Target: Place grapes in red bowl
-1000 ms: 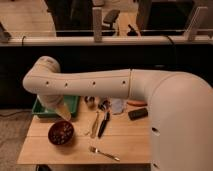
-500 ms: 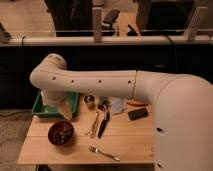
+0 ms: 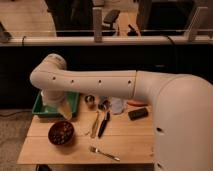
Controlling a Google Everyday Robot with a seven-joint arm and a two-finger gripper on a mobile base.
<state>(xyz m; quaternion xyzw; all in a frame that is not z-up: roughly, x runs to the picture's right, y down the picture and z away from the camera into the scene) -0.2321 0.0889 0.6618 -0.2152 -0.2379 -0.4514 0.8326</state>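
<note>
— Red bowl (image 3: 61, 133) at the near left of the desk (image 3: 127, 140), see it? Dark round berries are heaped inside it. I'd say those are the grapes (image 3: 61, 131), sitting right in the bowl.

— So the placing looks done?

— That's my reading. The grapes rest in the bowl and nothing is touching them. The arm (image 3: 90, 82) stretches across above the desk, and the claw (image 3: 61, 109) hangs down at its far end, above and just behind the bowl, in front of the green tray (image 3: 39, 102).

— Is the claw open or shut?

— I cannot tell from here; it is a pale shape pointing down, and it does not seem to be carrying anything.

— What's the next move, then?

— Probably only drawing clear. It would call for lifting straight up and back, so the wrist doesn't clip the bowl's rim or the tray. The metal cup (image 3: 90, 99), the dark utensils (image 3: 103, 124) in the middle and the fork (image 3: 104, 153) near the front edge all lie apart from that path.
</note>
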